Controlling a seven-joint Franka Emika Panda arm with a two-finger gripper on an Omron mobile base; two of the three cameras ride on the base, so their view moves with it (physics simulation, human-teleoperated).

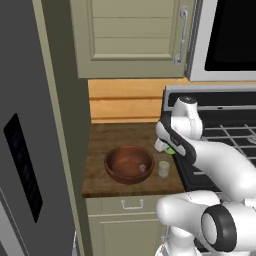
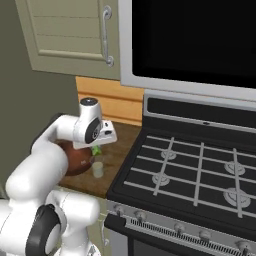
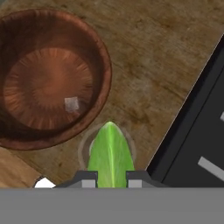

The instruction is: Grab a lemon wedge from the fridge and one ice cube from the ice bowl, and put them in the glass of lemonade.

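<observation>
Fingers (image 3: 111, 178) pinched on lemon wedge (image 3: 110, 151), poised directly above glass of lemonade (image 1: 164, 168). Ice cube (image 3: 71, 104) in ice bowl (image 3: 94, 48) just beside, on wooden table (image 1: 107, 137).

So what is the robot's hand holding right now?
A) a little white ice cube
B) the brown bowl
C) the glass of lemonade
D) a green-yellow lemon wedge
D: in the hand view the lemon wedge sits pinched between the finger tips of the gripper, right above the glass of lemonade, while the ice cube lies in the ice bowl.
</observation>
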